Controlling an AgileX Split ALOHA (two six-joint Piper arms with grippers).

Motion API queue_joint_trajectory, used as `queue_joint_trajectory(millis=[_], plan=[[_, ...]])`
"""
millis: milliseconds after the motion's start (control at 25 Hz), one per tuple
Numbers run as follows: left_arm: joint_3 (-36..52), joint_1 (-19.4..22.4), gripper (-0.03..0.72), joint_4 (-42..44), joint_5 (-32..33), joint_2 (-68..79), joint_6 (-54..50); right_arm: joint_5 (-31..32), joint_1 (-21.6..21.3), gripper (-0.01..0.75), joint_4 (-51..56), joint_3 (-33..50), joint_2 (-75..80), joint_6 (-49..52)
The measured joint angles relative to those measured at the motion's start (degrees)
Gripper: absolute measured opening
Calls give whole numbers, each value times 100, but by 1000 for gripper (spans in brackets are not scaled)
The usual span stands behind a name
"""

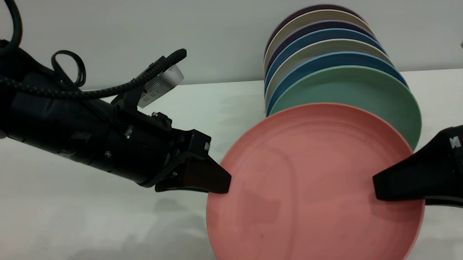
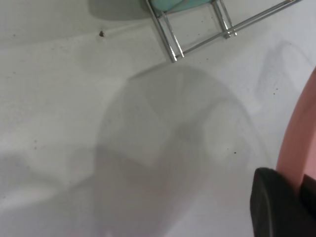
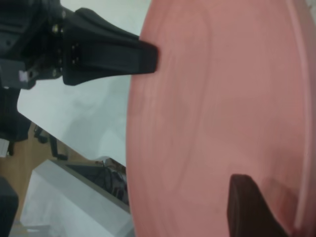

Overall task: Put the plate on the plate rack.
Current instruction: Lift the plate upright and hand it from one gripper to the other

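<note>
The salmon-pink plate (image 1: 306,181) stands almost upright, face toward the exterior camera, in front of the row of racked plates. My left gripper (image 1: 222,183) is shut on its left rim and my right gripper (image 1: 378,188) is shut on its right rim. In the left wrist view the pink rim (image 2: 296,138) runs between my left gripper's dark fingers (image 2: 276,207). In the right wrist view one dark finger (image 3: 247,207) lies on the plate's face (image 3: 212,108), with the left gripper (image 3: 148,55) at the far rim. The silver wire plate rack (image 2: 197,37) shows on the table below; the plates hide it in the exterior view.
A teal-green plate (image 1: 353,91) stands directly behind the pink one, then blue, beige and purple plates (image 1: 320,38) in a row toward the back wall. The teal plate's bottom edge (image 2: 173,4) sits in the rack. White tabletop (image 1: 84,227) lies to the left.
</note>
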Motion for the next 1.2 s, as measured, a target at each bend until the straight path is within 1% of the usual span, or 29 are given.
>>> queue_joint_trajectory(millis=[240,360,440,560,600,760,840,960,1000,1200], plan=[[-61,5,13,24,100,5,11,-100,304,253,4,0,0,0],[-132,-62,14,32,164,5,11,-104,357,253,7,-45,0,0],[-169,-141,14,32,167,5,1,-145,357,240,11,-53,0,0],[-178,-195,14,44,141,5,19,-270,357,174,33,-53,0,-41],[-178,-200,14,44,141,5,30,-327,357,164,43,-53,0,-92],[-178,-202,19,44,158,5,30,-419,357,160,73,-53,0,-218],[-178,-209,35,44,170,5,25,-504,357,151,79,-53,0,-300],[-178,-222,101,44,264,5,19,-747,357,127,79,-116,0,-417],[-178,-202,139,44,308,5,19,-763,357,127,73,-160,0,-445],[-197,100,381,18,782,5,-60,-876,403,125,0,-479,-64,-498]])
